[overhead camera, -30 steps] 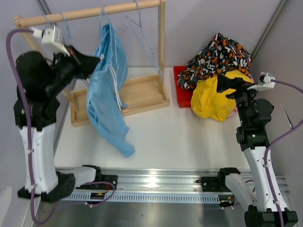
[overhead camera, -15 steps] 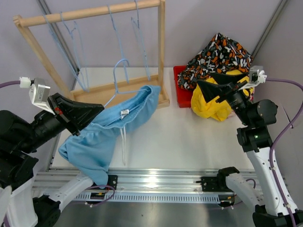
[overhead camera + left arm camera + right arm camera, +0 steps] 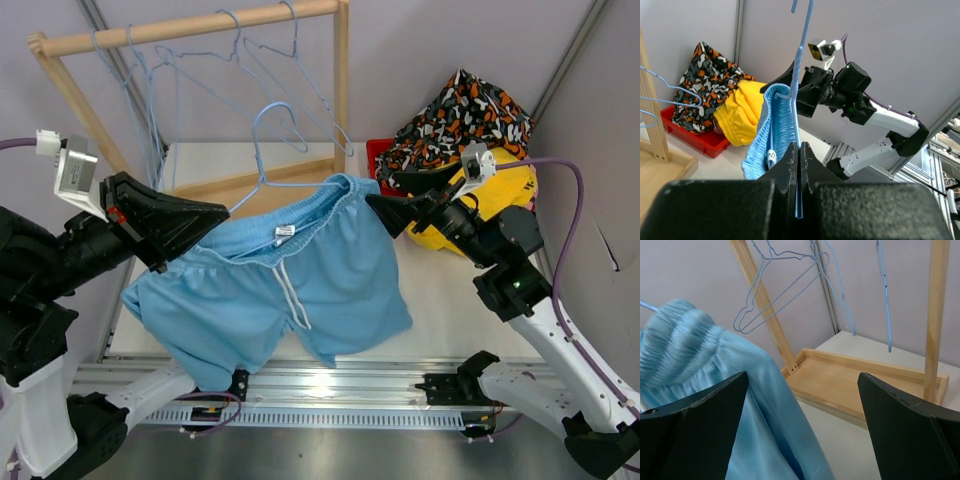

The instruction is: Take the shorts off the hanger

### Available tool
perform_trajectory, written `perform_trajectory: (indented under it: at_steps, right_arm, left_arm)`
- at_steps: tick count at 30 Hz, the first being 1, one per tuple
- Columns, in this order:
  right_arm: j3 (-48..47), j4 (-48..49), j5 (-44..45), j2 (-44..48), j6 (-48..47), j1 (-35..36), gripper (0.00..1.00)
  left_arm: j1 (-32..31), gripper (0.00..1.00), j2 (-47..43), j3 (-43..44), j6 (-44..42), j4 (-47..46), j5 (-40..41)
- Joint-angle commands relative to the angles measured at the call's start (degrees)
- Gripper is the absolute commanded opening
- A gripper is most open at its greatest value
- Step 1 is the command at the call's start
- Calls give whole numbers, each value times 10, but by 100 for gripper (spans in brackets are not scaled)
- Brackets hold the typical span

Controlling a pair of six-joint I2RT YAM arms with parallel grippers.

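The light blue shorts (image 3: 300, 285) hang spread above the middle of the white table (image 3: 440, 300): smooth, limp cloth with a gathered elastic waistband, a white drawstring (image 3: 293, 295) and a small white label (image 3: 285, 231) too small to read. The waistband sits on a thin blue wire hanger (image 3: 799, 75). The left fingers (image 3: 789, 170), black and wedge-shaped, are pressed together on that wire. The right fingers (image 3: 910, 425) stand wide apart, astride the waistband's 3 o'clock end. At 1 o'clock a red tray (image 3: 700, 142) holds the blotched black-orange-white shorts (image 3: 460, 115) and the yellow shorts (image 3: 500, 170). At 11 o'clock a wooden rack (image 3: 343, 100) carries bare wire hangers (image 3: 300, 90).
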State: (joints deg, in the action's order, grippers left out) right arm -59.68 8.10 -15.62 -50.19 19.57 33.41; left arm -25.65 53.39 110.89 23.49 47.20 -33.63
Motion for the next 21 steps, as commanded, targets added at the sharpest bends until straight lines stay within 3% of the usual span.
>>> perform_trajectory:
  at_steps: [1, 11, 13, 14, 15, 18, 21]
  right_arm:
    - [4, 7, 34, 9, -22, 6, 99]
    - [62, 53, 36, 12, 10, 10, 100]
    - [83, 80, 21, 2, 26, 12, 92]
    - [88, 103, 15, -5, 30, 15, 81]
    - [91, 113, 9, -23, 35, 18, 46]
    - [85, 145, 5, -54, 37, 25, 0]
    - [72, 154, 51, -63, 14, 25, 0]
  left_arm:
    - [-12, 0, 4, 44, 1, -55, 9]
    - [-14, 0, 19, 67, -6, -51, 22]
    - [-14, 0, 22, 69, -8, -51, 27]
    - [-13, 0, 22, 71, -10, -49, 28]
    - [-13, 0, 22, 70, -12, -50, 29]
    - [-13, 0, 22, 68, -18, -45, 36]
    - [-14, 0, 15, 56, -25, -40, 42]
